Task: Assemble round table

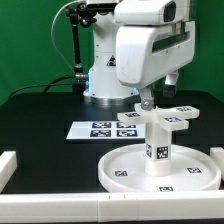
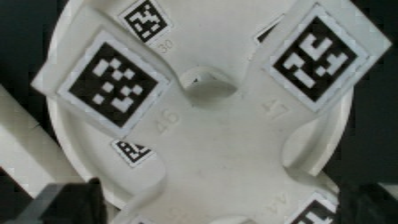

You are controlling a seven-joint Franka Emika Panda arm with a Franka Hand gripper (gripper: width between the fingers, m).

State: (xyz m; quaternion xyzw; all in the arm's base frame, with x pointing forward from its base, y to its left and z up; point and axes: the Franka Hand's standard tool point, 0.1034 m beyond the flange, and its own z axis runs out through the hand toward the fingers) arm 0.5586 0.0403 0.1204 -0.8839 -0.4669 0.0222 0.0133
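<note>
The round disc (image 1: 125, 168) lies rim-up at the exterior view's lower right. The short thick leg (image 1: 160, 148) stands upright in its middle. The cross-shaped foot (image 1: 163, 118) sits on top of the leg, tags up. My gripper (image 1: 147, 102) hangs just over the foot. In the wrist view the foot (image 2: 196, 120) fills the frame, with the disc rim (image 2: 71, 30) behind. My gripper (image 2: 214, 208) is open. Its dark fingertips (image 2: 68, 200) stand wide apart on either side of the foot's arm.
The marker board (image 1: 103, 128) lies flat to the left of the disc in the exterior view. The arm's base (image 1: 100, 75) stands behind it. White bars (image 1: 12, 165) edge the workspace at the front and on the exterior view's left.
</note>
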